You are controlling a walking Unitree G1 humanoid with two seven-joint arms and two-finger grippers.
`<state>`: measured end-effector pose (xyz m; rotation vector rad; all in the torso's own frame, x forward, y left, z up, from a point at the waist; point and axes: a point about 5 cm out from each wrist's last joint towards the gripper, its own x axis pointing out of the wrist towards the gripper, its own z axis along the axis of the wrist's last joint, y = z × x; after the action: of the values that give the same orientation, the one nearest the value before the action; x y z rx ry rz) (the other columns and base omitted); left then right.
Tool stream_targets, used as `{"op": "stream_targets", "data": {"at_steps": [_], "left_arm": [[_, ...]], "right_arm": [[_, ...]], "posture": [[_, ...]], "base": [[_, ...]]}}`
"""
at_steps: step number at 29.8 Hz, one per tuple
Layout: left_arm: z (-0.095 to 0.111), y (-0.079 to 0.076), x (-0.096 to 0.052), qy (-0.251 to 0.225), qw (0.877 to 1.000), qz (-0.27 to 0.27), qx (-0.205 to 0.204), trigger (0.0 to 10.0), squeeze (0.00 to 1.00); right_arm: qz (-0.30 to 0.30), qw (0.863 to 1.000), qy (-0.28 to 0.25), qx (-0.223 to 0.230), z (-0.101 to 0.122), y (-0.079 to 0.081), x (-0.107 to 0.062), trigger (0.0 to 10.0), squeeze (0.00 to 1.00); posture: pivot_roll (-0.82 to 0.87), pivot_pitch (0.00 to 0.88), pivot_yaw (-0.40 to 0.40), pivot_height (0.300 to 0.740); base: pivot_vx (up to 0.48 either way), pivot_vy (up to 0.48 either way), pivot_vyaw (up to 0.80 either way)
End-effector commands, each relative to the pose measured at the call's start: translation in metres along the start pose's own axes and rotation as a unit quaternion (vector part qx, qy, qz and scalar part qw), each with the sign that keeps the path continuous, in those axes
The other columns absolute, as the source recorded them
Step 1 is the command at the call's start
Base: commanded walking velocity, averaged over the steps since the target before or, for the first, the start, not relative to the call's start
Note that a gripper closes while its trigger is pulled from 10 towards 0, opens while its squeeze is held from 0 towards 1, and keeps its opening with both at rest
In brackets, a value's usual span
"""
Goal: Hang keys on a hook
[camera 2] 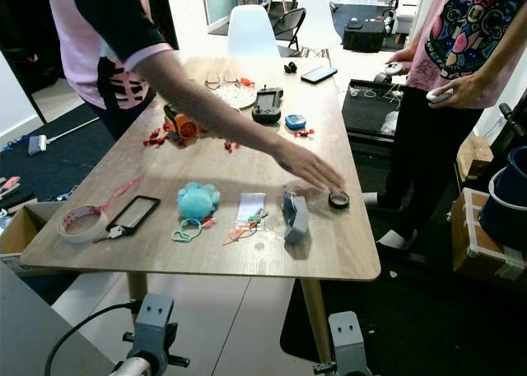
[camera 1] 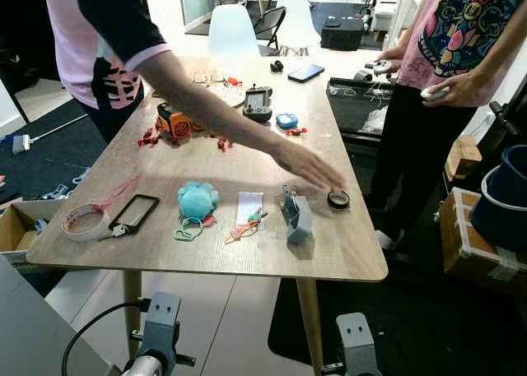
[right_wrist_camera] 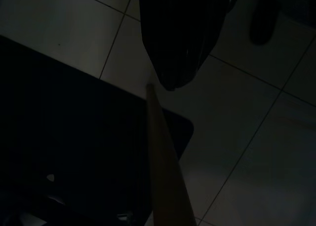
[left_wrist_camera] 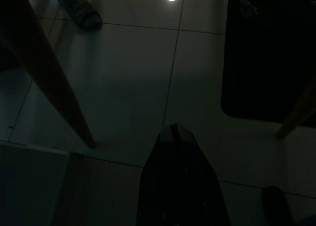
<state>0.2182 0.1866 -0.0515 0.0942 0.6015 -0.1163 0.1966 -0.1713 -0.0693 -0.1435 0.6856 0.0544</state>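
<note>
A grey hook block stands near the front right of the wooden table. Left of it lie a small orange and green key bunch, a green ring by a teal plush, and a key attached to a black tag. A person's hand reaches across the table just behind the hook block, beside a black ring. Both my arms hang below the table edge. In the dark wrist views my left gripper and right gripper point at the floor, shut and holding nothing.
A tape roll lies at the front left corner. Orange toys, a game controller and a phone lie farther back. A second person stands at the right. Cardboard boxes sit on the floor at the right.
</note>
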Motion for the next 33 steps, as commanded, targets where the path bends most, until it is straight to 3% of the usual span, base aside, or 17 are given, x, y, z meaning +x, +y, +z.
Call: {"op": "stream_targets", "data": {"at_steps": [1, 12, 17, 33], "left_arm": [[-0.0041, 0.0063, -0.0018, 0.014, 1.000, 0.009, 0.006, 10.0, 0.00], [-0.0034, 0.0053, -0.0016, 0.011, 1.000, 0.008, -0.007, 10.0, 0.00], [-0.0032, 0.0059, -0.0017, 0.009, 1.000, 0.010, -0.009, 10.0, 0.00], [-0.0026, 0.0043, -0.0021, 0.002, 1.000, 0.008, -0.005, 10.0, 0.00]], "right_arm": [[-0.002, 1.000, 0.009, 0.008, -0.0039, 0.0015, -0.0012, 10.0, 0.00], [-0.002, 1.000, 0.007, 0.009, -0.0029, 0.0026, -0.0008, 10.0, 0.00], [-0.002, 1.000, 0.008, 0.009, -0.0035, 0.0029, -0.0010, 10.0, 0.00], [-0.003, 1.000, 0.008, 0.007, -0.0043, 0.0017, -0.0015, 10.0, 0.00]], "posture": [[0.03, 0.016, 0.036, 0.740], [0.03, 0.017, 0.040, 0.740], [0.03, 0.018, 0.039, 0.740], [0.03, 0.017, 0.035, 0.740]], "base": [[0.000, 0.000, 0.00], [0.000, 0.000, 0.00], [0.000, 0.480, 0.00], [0.000, 0.000, 0.00]]}}
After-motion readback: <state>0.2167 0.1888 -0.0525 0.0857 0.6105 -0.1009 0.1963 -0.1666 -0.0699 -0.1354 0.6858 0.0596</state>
